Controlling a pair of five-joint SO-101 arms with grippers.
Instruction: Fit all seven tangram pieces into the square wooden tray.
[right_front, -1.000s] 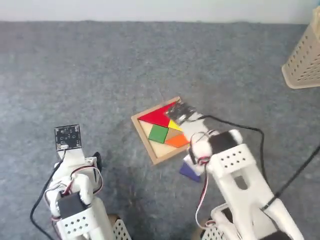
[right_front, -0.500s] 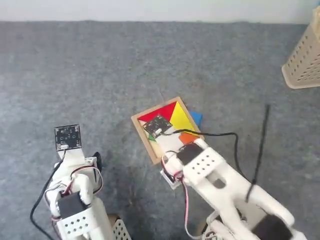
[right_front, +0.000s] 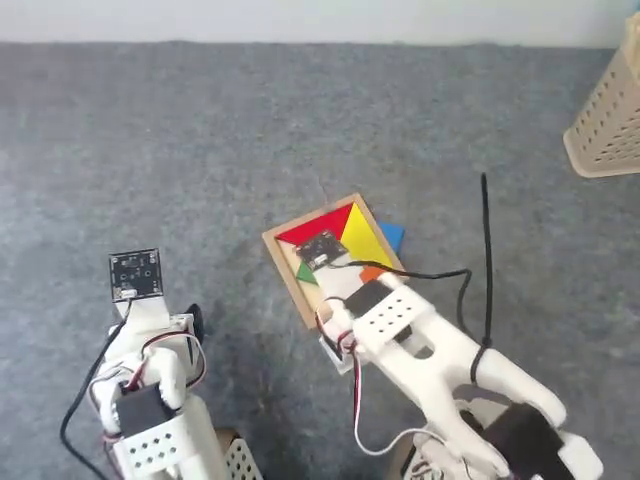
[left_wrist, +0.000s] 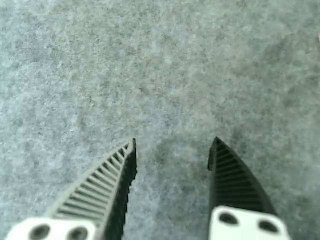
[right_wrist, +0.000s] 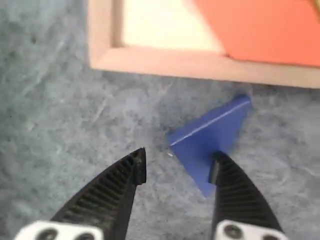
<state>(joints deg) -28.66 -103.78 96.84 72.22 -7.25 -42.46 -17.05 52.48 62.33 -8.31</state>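
Grey carpet (left_wrist: 165, 70) spreads wide ahead of the left jaws, held apart. Right jaws are apart too, a blue piece (right_wrist: 207, 135) between them, beside the tray (right_wrist: 200, 65) edge.

High view: fixed, overhead, looking steeply down over the carpet (right_front: 200, 130), set well back. Left wrist view: close, facing down past left gripper (left_wrist: 175, 140) onto grey carpet. Right wrist view: close, down past right gripper (right_wrist: 179, 152) onto tray (right_wrist: 200, 65) corner. The high view shares the tray.
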